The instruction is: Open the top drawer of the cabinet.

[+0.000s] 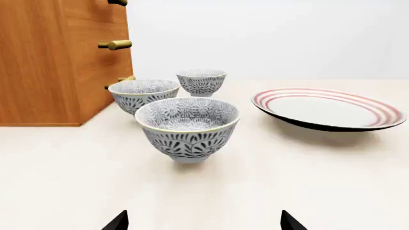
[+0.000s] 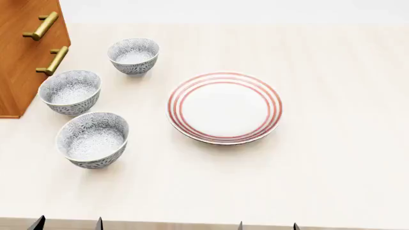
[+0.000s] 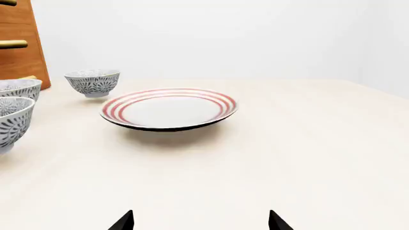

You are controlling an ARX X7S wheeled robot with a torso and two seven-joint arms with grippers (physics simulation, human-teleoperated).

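Observation:
The cabinet point(image 2: 26, 57) stands at the table's far left, orange-brown wood, its drawer fronts facing the bowls. In the left wrist view point(image 1: 57, 62) three brass handles show; the uppermost, the top drawer's handle point(image 1: 118, 2), is cut by the frame edge. All the drawers look shut. The head view shows only two handles, and the cabinet's top is out of frame. My left gripper point(image 1: 204, 225) point(image 2: 68, 225) is open and empty at the table's near edge, far from the cabinet. My right gripper point(image 3: 200, 223) point(image 2: 268, 226) is open and empty to its right.
Three patterned grey bowls point(image 2: 94, 139) point(image 2: 70, 91) point(image 2: 133, 55) stand in a row between my left gripper and the cabinet's front. A white plate with red rings point(image 2: 224, 107) lies mid-table. The table point(image 2: 338, 158) is pale wood.

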